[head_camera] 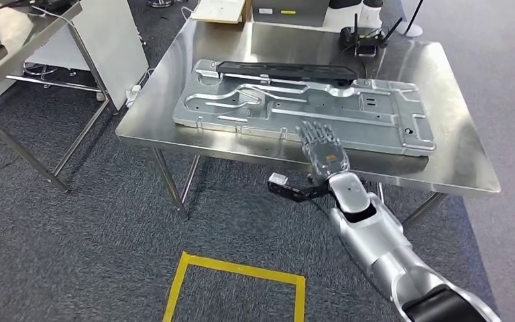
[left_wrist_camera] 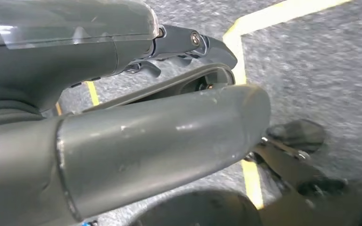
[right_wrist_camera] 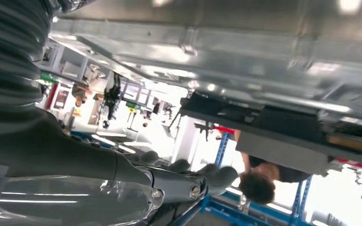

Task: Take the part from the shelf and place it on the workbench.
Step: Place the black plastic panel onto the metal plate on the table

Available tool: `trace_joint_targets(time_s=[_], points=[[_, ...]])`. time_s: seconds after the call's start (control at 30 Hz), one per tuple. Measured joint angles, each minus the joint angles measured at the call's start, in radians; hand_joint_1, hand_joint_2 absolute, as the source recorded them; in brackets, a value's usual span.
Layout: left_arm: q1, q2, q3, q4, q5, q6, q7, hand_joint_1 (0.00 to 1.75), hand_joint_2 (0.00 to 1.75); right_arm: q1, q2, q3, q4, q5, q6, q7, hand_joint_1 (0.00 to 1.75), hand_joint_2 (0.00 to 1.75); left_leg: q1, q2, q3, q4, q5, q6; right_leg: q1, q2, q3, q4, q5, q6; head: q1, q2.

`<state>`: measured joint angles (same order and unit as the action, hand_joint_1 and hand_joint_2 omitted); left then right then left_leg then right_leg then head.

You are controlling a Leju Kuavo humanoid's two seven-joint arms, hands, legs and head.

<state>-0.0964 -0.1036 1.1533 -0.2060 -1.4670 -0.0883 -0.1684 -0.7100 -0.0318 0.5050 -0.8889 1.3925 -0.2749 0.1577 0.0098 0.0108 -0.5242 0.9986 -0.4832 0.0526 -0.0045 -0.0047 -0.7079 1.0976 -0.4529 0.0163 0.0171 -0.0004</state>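
Right hand flat over the near edge of the workbench, fingers straight and spread, tips hovering above the near rim of the stamped metal panel, gripping nothing. Left hand hanging above grey carpet and yellow floor tape; grasp impossible to tell. Panel lying flat across the bench's middle, black strip along its far edge. Antenna device near the far right corner.

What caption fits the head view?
Right hand hovers at the near edge of the metal part lying on the workbench.
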Motion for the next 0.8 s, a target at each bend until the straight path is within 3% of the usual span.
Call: trace_joint_targets(time_s=[0.07, 0.1, 0.17, 0.2, 0.27, 0.33, 0.4, 0.43, 0.47, 0.57, 0.6, 0.63, 0.7, 0.73, 0.8], points=[[0.0, 0.0, 0.0, 0.0, 0.002, 0.0, 0.001, 0.0, 0.0, 0.011, 0.0, 0.002, -0.006, 0.003, -0.001, 0.0, 0.0, 1.75, 0.0, 0.001, -0.033, 0.002, 0.026, 0.005, -0.005, 0.002, -0.03, 0.126, -0.097, 0.008, 0.0, 0.0], [0.0, 0.0, 0.0, 0.0, 0.003, 0.001, 0.001, 0.0, 0.0, 0.018, 0.0, 0.003, -0.009, 0.003, -0.002, 0.0, 0.0, 1.75, 0.0, 0.001, -0.051, 0.004, 0.039, 0.004, -0.007, 0.002, -0.037, 0.182, -0.116, 0.012, 0.0, 0.0], [0.001, 0.0, 0.0, 0.0, 0.004, 0.001, 0.001, 0.0, 0.0, 0.03, 0.0, 0.005, -0.013, 0.004, -0.003, 0.0, 0.0, 1.75, 0.0, 0.001, -0.086, 0.01, 0.06, 0.0, -0.01, 0.002, -0.008, 0.21, -0.085, 0.015, 0.0, 0.0], [0.002, -0.001, 0.0, 0.0, 0.005, 0.001, 0.001, 0.0, 0.0, 0.034, 0.0, 0.006, -0.017, 0.004, -0.003, 0.0, 0.0, 1.75, 0.0, 0.0, -0.102, 0.014, 0.07, -0.003, -0.011, 0.002, 0.032, 0.172, -0.058, 0.013, 0.0, 0.0], [0.001, -0.002, 0.0, 0.0, 0.007, 0.001, 0.002, 0.0, 0.0, 0.038, 0.001, 0.008, -0.031, 0.005, -0.004, -0.001, 0.0, 0.87, -0.002, 0.0, -0.125, 0.023, 0.086, -0.012, -0.008, 0.003, 0.145, 0.023, -0.052, 0.005, 0.0, 0.0], [0.001, -0.003, 0.0, 0.0, 0.01, 0.001, 0.002, 0.0, 0.0, 0.046, 0.002, 0.008, -0.048, 0.003, -0.008, -0.002, 0.0, 0.0, -0.002, 0.0, -0.133, 0.023, 0.103, -0.025, -0.002, 0.003, 0.214, -0.084, -0.076, -0.004, 0.0, 0.0], [0.002, -0.003, 0.0, 0.0, 0.011, 0.001, 0.003, 0.0, 0.0, 0.064, 0.004, 0.008, -0.059, -0.008, -0.012, -0.003, 0.0, 0.0, -0.001, 0.0, -0.135, 0.014, 0.123, -0.038, 0.002, 0.001, 0.213, -0.103, -0.068, -0.014, 0.0, 0.0], [0.003, -0.003, 0.0, 0.0, 0.012, 0.001, 0.003, 0.0, 0.0, 0.075, 0.005, 0.008, -0.063, -0.02, -0.015, -0.005, 0.0, 0.0, 0.001, -0.002, -0.141, 0.017, 0.118, -0.044, 0.001, -0.001, 0.205, -0.107, -0.057, -0.022, 0.0, 0.0], [0.004, -0.003, 0.001, 0.0, 0.013, 0.001, 0.003, 0.0, 0.0, 0.09, 0.008, 0.008, -0.067, -0.035, -0.018, -0.009, 0.0, 0.0, 0.002, -0.003, -0.151, 0.035, 0.092, -0.048, -0.001, -0.003, 0.194, -0.111, -0.043, -0.03, -0.001, 0.0], [0.006, -0.003, 0.002, 0.0, 0.019, 0.001, 0.004, 0.0, 0.0, 0.14, 0.017, 0.006, -0.081, -0.083, -0.032, -0.024, 0.0, 0.0, 0.004, -0.005, -0.193, 0.192, -0.065, -0.057, -0.002, -0.005, 0.149, -0.113, -0.003, -0.044, -0.003, 0.0], [0.006, -0.003, 0.002, 0.0, 0.021, 0.001, 0.004, 0.0, 0.0, 0.158, 0.019, 0.005, -0.084, -0.096, -0.037, -0.028, 0.0, 0.0, 0.005, -0.005, -0.198, 0.252, -0.091, -0.059, 0.0, -0.006, 0.132, -0.111, 0.009, -0.045, -0.003, 0.0], [0.006, -0.003, 0.003, 0.0, 0.022, 0.001, 0.004, 0.0, 0.0, 0.175, 0.019, 0.002, -0.085, -0.109, -0.042, -0.033, 0.0, 0.0, 0.005, -0.004, -0.194, 0.291, -0.089, -0.059, 0.002, -0.006, 0.115, -0.107, 0.019, -0.044, -0.003, 0.0], [0.005, -0.003, 0.006, 0.0, 0.027, 0.002, 0.004, 0.0, 0.0, 0.213, 0.02, -0.009, -0.089, -0.145, -0.054, -0.045, 0.0, 0.0, 0.004, -0.005, -0.144, 0.28, -0.035, -0.055, 0.005, -0.008, 0.08, -0.097, 0.039, -0.042, -0.003, 0.0], [0.005, -0.002, 0.008, 0.0, 0.03, 0.002, 0.004, 0.0, 0.0, 0.236, 0.021, -0.018, -0.094, -0.168, -0.063, -0.055, 0.0, 0.0, 0.002, -0.006, -0.092, 0.226, -0.018, -0.049, 0.006, -0.008, 0.066, -0.091, 0.047, -0.039, -0.003, 0.0], [0.005, -0.001, 0.013, 0.0, 0.037, 0.004, 0.003, 0.0, 0.0, 0.283, 0.023, -0.038, -0.103, -0.217, -0.084, -0.077, 0.0, 0.0, -0.003, -0.008, 0.022, 0.076, -0.038, -0.038, 0.01, -0.009, 0.046, -0.079, 0.062, -0.032, -0.003, 0.0]])
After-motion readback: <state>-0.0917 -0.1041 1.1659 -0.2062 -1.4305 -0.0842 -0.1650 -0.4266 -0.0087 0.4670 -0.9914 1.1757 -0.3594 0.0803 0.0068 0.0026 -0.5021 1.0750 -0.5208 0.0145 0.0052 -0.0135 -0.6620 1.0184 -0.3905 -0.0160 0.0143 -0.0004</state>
